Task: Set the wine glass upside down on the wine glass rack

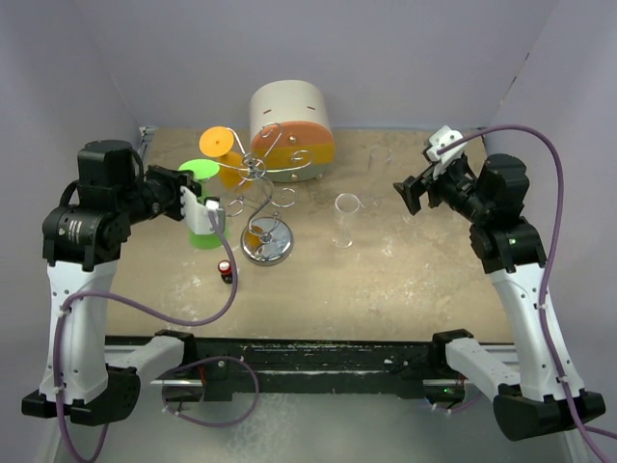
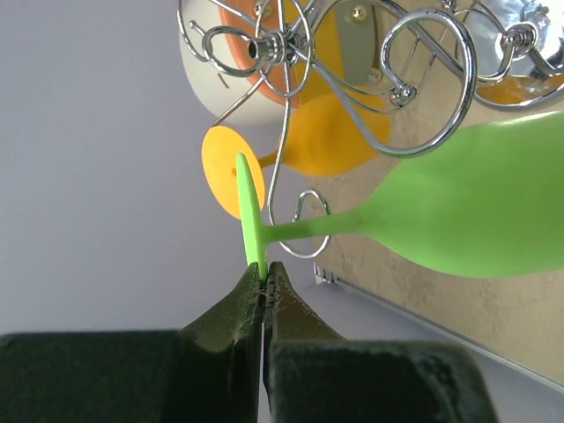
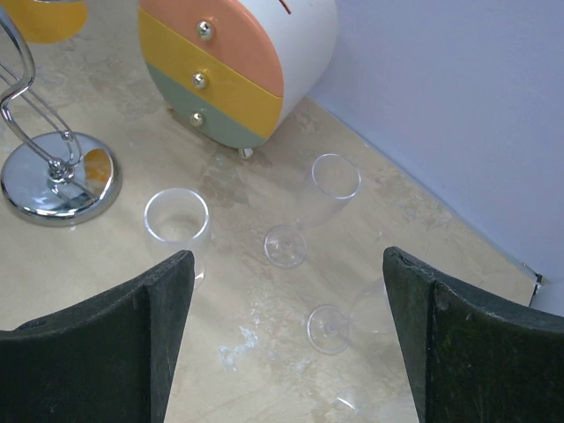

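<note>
A green wine glass [image 2: 476,203] is held by its thin foot disc [image 2: 251,220], with my left gripper [image 2: 264,275] shut on the disc's edge. From above, the glass [image 1: 202,230] hangs foot-up just left of the wine glass rack [image 1: 258,183], beside my left gripper [image 1: 190,185]. Its stem [image 2: 322,226] runs next to a curled wire end of the rack [image 2: 423,53]; whether they touch I cannot tell. An orange glass [image 2: 330,132] hangs upside down on the rack. My right gripper [image 1: 410,193] hovers open over clear glasses, its fingers wide apart [image 3: 286,256].
The rack's shiny round base [image 1: 268,245] stands mid-table. A white-and-orange drum [image 1: 292,130] with drawers [image 3: 220,66] sits behind it. At least two clear glasses stand upright. A small dark bottle [image 1: 225,269] stands before the base.
</note>
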You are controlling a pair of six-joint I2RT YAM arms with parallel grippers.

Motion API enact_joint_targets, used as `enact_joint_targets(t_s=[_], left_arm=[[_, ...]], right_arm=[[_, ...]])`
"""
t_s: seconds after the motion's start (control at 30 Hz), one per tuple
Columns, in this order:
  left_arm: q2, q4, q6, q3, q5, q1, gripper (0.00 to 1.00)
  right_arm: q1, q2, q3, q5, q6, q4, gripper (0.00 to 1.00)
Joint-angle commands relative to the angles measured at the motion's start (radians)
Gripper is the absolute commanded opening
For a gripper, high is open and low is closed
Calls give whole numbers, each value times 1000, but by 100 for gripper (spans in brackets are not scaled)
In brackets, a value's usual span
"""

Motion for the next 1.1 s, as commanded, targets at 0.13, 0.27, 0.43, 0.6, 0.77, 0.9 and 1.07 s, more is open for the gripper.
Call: enact_joint_targets(t_s=[0.13, 0.27, 0.43, 0.6, 0.77, 0.9, 1.07], left_arm=[[55, 41, 103, 17, 77, -21, 0], [83, 65, 109, 20, 94, -22, 0], [112, 110, 109, 20, 97, -23, 0], [120, 153, 86, 8, 79, -22, 0], [119, 193, 66, -16, 42, -24, 0], [121, 215, 59, -26, 20, -24, 0], [120, 225, 55, -31, -24, -24, 0]], right_arm=[[-11, -11, -7, -29, -15, 47, 89], [-14, -13, -9, -29, -16, 48, 89], [-19, -12, -9, -35, -15, 47, 89], [-20, -12, -9, -38, -16, 44, 89], [-21, -9, -9, -41, -19, 44, 89], [-22, -7, -9, -45, -18, 43, 89], [-22, -4, -7, -46, -18, 41, 89]])
